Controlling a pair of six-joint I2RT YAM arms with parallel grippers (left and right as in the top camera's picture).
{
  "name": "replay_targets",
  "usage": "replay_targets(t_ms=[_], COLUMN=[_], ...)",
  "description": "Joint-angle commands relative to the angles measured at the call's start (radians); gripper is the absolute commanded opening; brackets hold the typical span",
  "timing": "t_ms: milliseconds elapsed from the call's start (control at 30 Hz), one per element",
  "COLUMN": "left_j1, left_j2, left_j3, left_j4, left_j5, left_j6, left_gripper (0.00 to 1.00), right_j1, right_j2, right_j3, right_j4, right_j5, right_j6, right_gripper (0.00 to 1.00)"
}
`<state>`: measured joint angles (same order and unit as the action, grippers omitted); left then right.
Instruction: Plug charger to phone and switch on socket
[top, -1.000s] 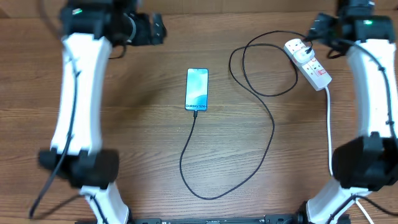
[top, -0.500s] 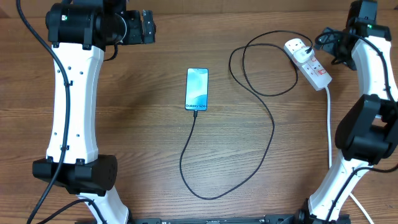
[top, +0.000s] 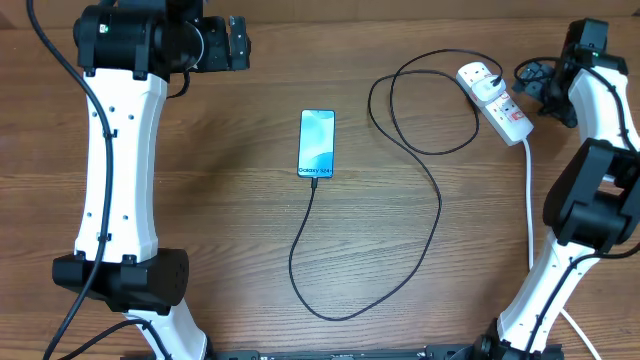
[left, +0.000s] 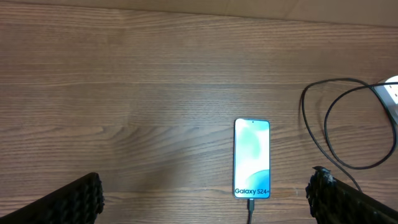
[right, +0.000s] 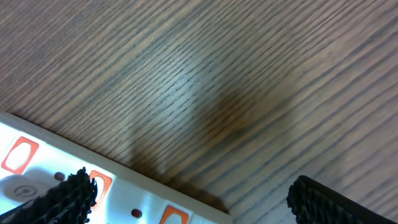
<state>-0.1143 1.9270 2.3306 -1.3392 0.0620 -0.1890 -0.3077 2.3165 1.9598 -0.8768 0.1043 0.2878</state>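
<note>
While the phone (top: 317, 144) lies flat and face up in the middle of the bench (top: 200, 200), a little toward the far edge, its cyan screen is lit and the "Galaxy S24" line sits at its near end. Look at that near end: the charger (top: 437, 215) meets it there, its small tip right against the phone's port. From there the thin black cable drops toward the near edge, curls round, climbs toward the right side and throws a big loop before reaching the far right corner. And there's the socket (top: 495, 103), white, lying at a slant in that far right corner, with the white plug (top: 481, 72) seated at its far end and its thick white cord (top: 529, 200) running down along the right edge.

Left tool (left: 205, 190) now: released, its ribbed fingers (left: 81, 196) spread wide, hanging over bare wood near the far left corner, well apart from the phone. Right tool (right: 193, 186): also released, pads far apart, hovering just beside the socket's right flank. From its wrist camera the strip's orange-red switches (right: 18, 155) show at lower left, though whether any is pressed on I cannot tell.
</note>
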Motion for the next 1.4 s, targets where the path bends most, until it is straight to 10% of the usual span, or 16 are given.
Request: replay_targets(t_ms=[0, 1367], left_j1=[-0.004, -0.003], left_j2=[-0.001, -0.001], left_j3=[0.000, 0.000], left_j4=[0.001, 0.001], left_j5=[-0.018, -0.018], left_j6=[-0.017, -0.018], left_gripper=[1.00, 1.00], right_j1=[0.000, 0.000], right_j2=[0.023, 0.071], right_j3=[0.013, -0.039], right_j4=[0.016, 0.007], right_j5=[-0.011, -0.196], right_j6=[0.007, -0.008], right_gripper=[1.00, 1.00])
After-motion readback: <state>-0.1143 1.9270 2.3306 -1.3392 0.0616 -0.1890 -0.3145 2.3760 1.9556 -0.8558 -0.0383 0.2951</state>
